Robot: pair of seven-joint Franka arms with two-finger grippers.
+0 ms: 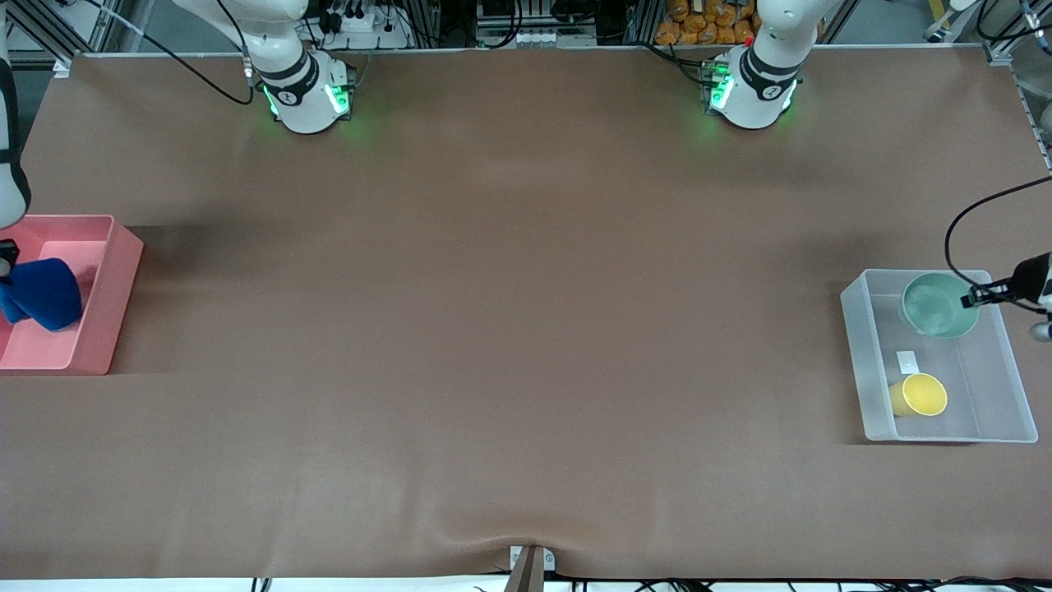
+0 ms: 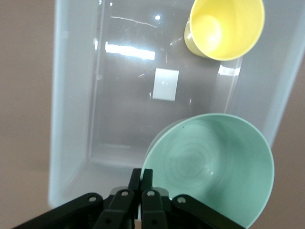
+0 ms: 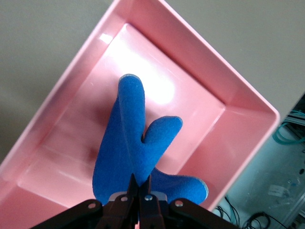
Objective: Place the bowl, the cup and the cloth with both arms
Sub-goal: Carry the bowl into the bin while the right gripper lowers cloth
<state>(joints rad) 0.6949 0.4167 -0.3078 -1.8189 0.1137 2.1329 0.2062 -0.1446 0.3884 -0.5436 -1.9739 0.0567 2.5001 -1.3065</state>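
The mint-green bowl [image 1: 937, 306] [image 2: 214, 167] hangs tilted over the clear bin [image 1: 859, 362] [image 2: 71, 119], at the end of the bin farther from the front camera. My left gripper [image 1: 974, 298] [image 2: 142, 175] is shut on its rim. The yellow cup [image 1: 920, 395] [image 2: 224, 28] stands upright inside the same bin, nearer the front camera. The blue cloth [image 1: 41, 293] [image 3: 128, 143] dangles over the pink bin [image 1: 115, 288] [image 3: 238, 95], pinched in my shut right gripper [image 1: 5, 267] [image 3: 141, 180].
The clear bin stands at the left arm's end of the brown table, the pink bin at the right arm's end. A small white label [image 1: 906, 360] [image 2: 165, 84] lies on the clear bin's floor. Both arm bases stand along the table edge farthest from the front camera.
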